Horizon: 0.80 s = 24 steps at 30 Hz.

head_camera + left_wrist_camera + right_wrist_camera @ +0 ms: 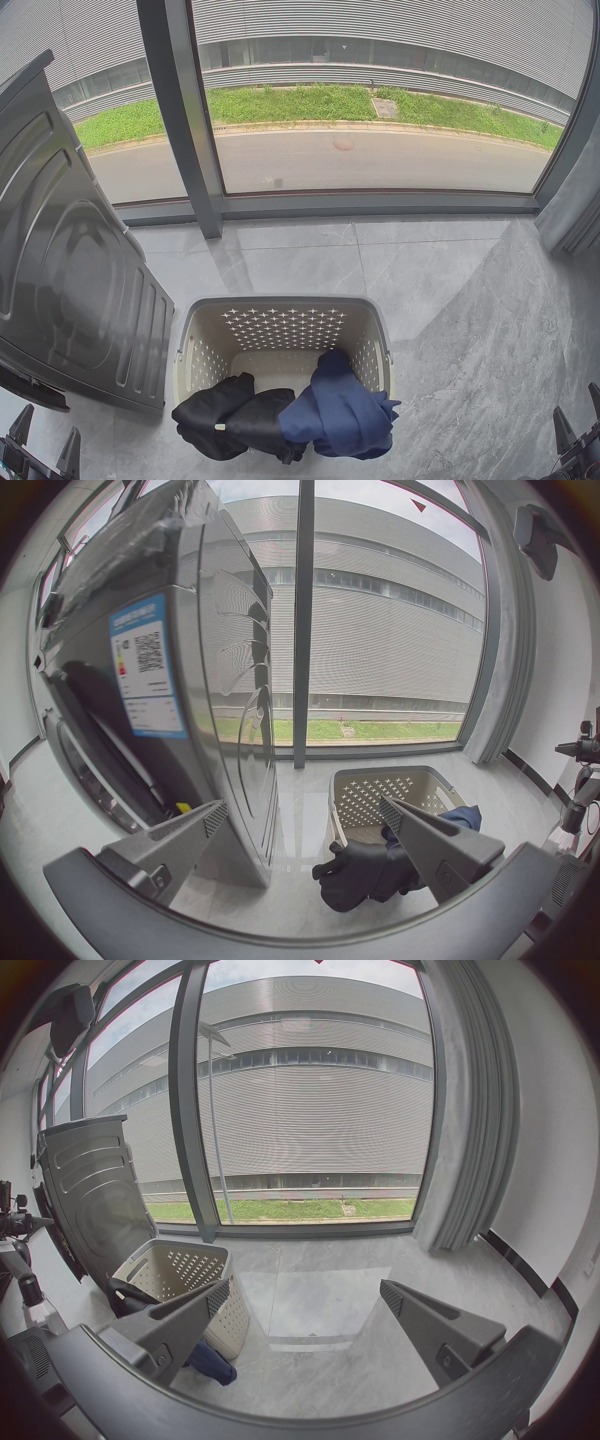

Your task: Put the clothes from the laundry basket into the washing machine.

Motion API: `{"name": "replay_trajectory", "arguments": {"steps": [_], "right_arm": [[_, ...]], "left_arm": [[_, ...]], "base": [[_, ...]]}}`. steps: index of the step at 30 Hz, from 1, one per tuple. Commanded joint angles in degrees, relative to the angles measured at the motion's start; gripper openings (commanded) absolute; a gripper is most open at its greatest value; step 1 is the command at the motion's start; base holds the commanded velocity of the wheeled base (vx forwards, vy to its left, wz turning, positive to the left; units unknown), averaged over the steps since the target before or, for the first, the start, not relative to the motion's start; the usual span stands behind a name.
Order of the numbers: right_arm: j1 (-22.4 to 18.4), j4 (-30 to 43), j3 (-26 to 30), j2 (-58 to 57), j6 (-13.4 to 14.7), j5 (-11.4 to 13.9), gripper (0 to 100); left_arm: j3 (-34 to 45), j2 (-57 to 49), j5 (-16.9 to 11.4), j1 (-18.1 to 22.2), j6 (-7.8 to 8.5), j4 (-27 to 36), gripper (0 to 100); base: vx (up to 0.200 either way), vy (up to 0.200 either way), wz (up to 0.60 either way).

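Basket [281, 301], star-perforated plastic, w/ crumpled black garment [231, 419] & blue garment [347, 406] over rim; L fingers [181, 842], R fingers [437, 1329] apart.

Matte grey left hand [301, 805], right hand [303, 1285], wedge fingers [450, 849], ribbed pads [215, 817]

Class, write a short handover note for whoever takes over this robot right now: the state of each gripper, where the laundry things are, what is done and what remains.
Left gripper: open, empty, held low in front of the washing machine.
Right gripper: open, empty, to the right of the laundry basket, over bare floor.
Basket: on the floor, just right of the machine. A black garment and a blue garment hang over its near rim, side by side.
Done: neither garment is gripped yet. The inside of the drum is hidden.
Left: grasp each garment and load it into the machine.
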Motion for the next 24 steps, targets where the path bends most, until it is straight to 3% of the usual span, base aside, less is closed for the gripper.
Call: {"name": "replay_trajectory", "arguments": {"steps": [1, 17, 24], "right_arm": [[0.0, 0.0, 1.0, -0.4, -0.1, 0.0, 100], [0.0, 0.0, 1.0, -0.4, -0.1, 0.0, 100], [0.0, 0.0, 1.0, -0.4, -0.1, 0.0, 100]], "left_arm": [[0.8, -0.7, 0.0, 0.0, -0.02, 0.0, 100], [0.8, -0.7, 0.2, 0.0, -0.19, 0.0, 100], [0.8, -0.7, 0.3, 0.0, -0.28, 0.0, 100]], "base": [[-0.2, 0.0, 0.0], [-0.2, 0.0, 0.0], [0.0, 0.0, 0.0]]}}
